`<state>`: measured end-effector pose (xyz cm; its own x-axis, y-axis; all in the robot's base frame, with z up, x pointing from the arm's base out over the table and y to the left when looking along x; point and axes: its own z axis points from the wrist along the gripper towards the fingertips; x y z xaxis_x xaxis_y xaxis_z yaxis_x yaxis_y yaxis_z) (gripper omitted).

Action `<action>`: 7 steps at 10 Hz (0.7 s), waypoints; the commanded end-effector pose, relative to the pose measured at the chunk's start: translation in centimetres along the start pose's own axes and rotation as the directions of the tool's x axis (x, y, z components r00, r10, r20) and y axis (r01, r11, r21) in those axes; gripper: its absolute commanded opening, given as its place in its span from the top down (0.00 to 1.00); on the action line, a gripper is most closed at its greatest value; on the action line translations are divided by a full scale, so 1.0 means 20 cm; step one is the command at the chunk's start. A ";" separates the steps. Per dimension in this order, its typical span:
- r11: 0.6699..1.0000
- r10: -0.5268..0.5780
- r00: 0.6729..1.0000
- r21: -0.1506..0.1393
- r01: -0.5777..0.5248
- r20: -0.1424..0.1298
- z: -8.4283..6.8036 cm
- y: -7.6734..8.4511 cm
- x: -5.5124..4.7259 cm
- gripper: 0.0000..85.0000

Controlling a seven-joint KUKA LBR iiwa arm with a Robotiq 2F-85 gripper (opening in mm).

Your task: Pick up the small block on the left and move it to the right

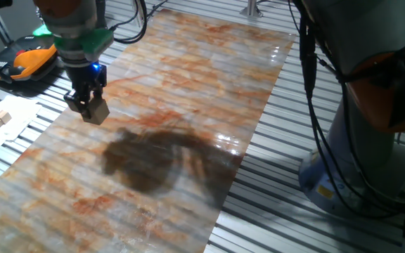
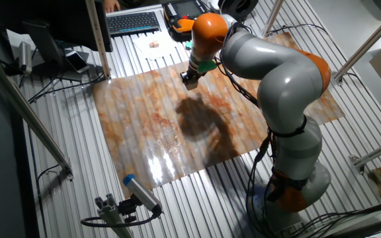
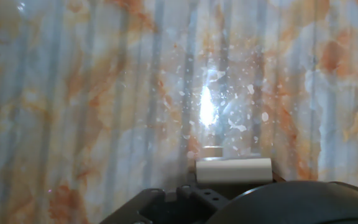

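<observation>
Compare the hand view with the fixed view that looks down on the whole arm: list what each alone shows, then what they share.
Only the hand view: a pale block edge close up.
Only the overhead fixed view: the whole arm, a keyboard, two small cubes on paper, and the hand shut on the small block.
Both: the marbled mat.

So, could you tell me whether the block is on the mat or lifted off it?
Lifted: the block hangs between the gripper fingers, above the mat.
</observation>
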<state>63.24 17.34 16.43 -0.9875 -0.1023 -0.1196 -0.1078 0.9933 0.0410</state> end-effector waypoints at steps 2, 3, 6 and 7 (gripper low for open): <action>1.000 0.021 1.000 0.004 -0.021 -0.004 -0.03 0.07 -0.06 1.00; 0.999 0.037 0.999 0.007 -0.037 -0.016 -0.07 0.13 -0.11 1.00; 0.995 0.094 0.995 0.023 -0.093 -0.018 -0.13 0.32 -0.21 1.00; 0.993 0.110 0.994 0.031 -0.110 -0.015 -0.12 0.38 -0.23 1.00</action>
<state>66.66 23.77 19.76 -0.9950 0.0058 -0.0995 0.0034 0.9997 0.0237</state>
